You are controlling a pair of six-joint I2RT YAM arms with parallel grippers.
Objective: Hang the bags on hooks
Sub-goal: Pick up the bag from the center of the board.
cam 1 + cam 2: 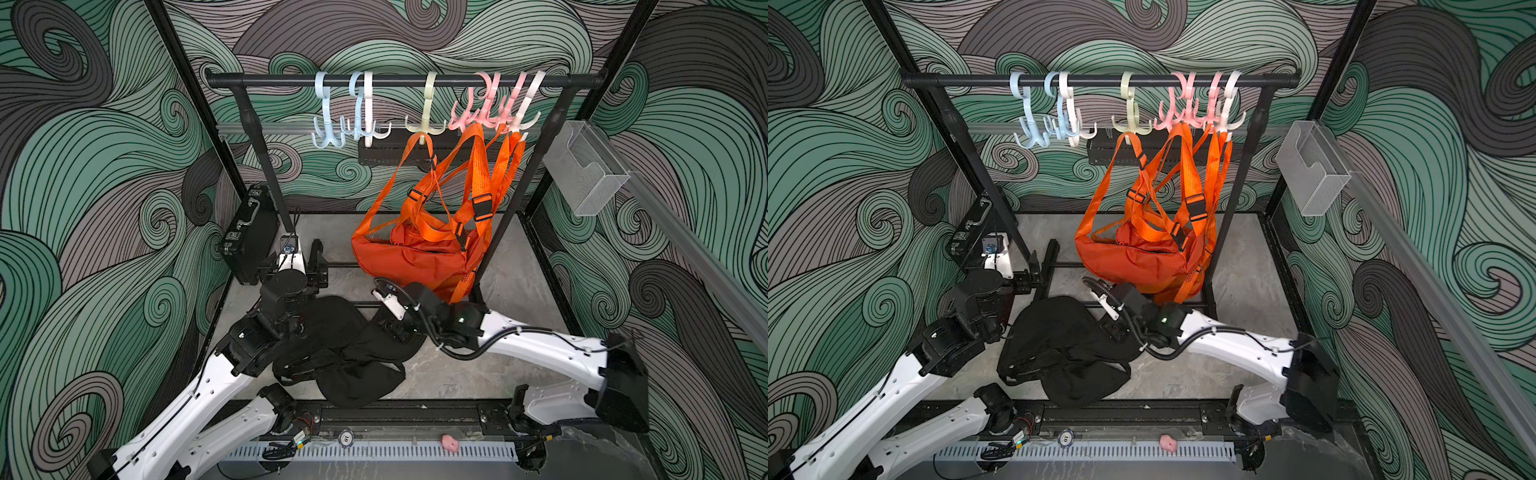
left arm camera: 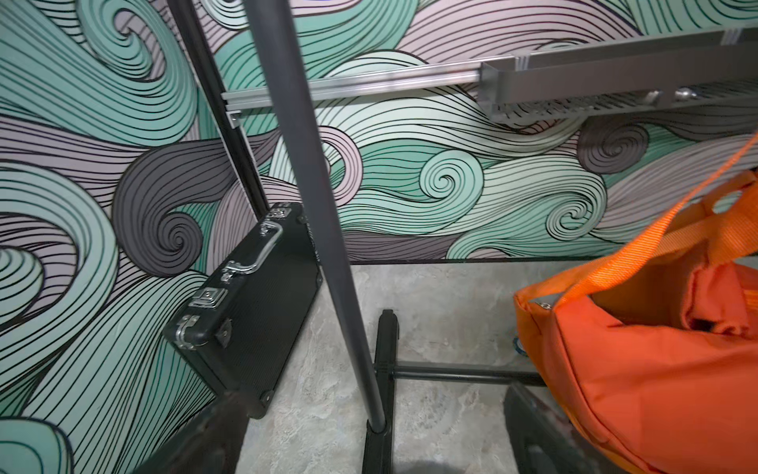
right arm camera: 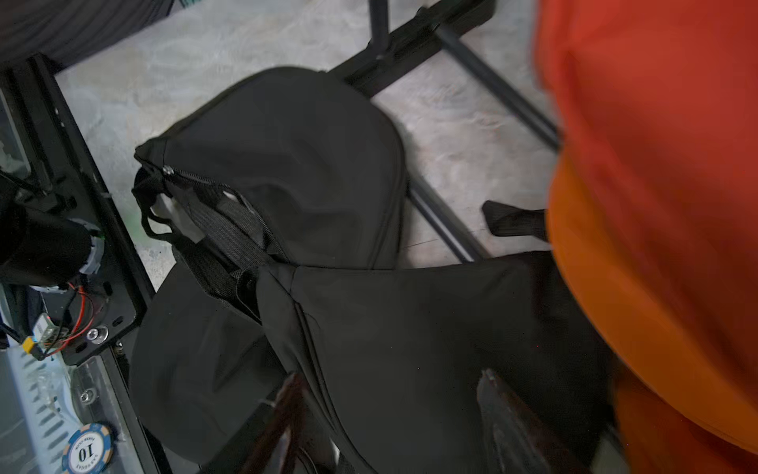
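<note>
At rack's six o'clock, black bag (image 1: 345, 365) lies slumped on worktop (image 1: 511, 274), unhung. Orange bag (image 1: 415, 253) already hangs from hooks (image 1: 426, 124) toward three o'clock end of rail (image 1: 395, 79). Right gripper (image 3: 389, 373) hovers released over black fabric. Left gripper (image 2: 369, 410), at nine o'clock, is released and empty. Grasp, lift and hooking judged left.

Orange bag (image 1: 409, 257): matt cloth, ribbed webbing straps. Black bag (image 1: 357, 374): matt cloth. Hooks (image 1: 424, 120): glossy plastic. Rail (image 1: 282, 80): matt metal.
</note>
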